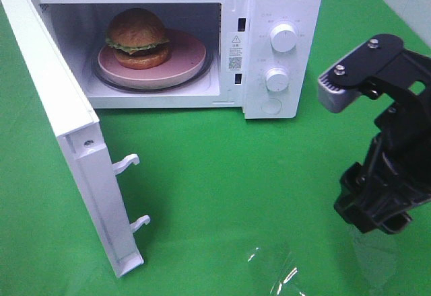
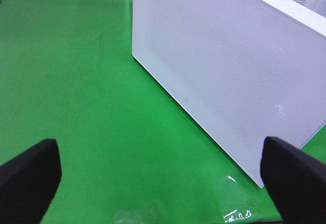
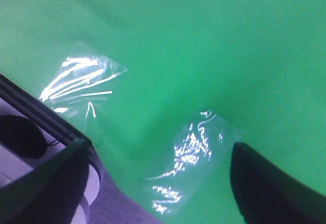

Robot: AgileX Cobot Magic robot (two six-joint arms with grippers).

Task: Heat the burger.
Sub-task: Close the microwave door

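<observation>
The left gripper [image 2: 158,180] is held with its jaws spread wide — nothing is gripped between them. The right arm [image 1: 390,141] is seen bent at the right, the right gripper [image 3: 158,183] likewise parted and empty.

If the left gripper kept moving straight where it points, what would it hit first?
Probably the open microwave door, its white outer face ahead of the left gripper. It might meet the green cloth beside it first, as depth is unclear.
</observation>
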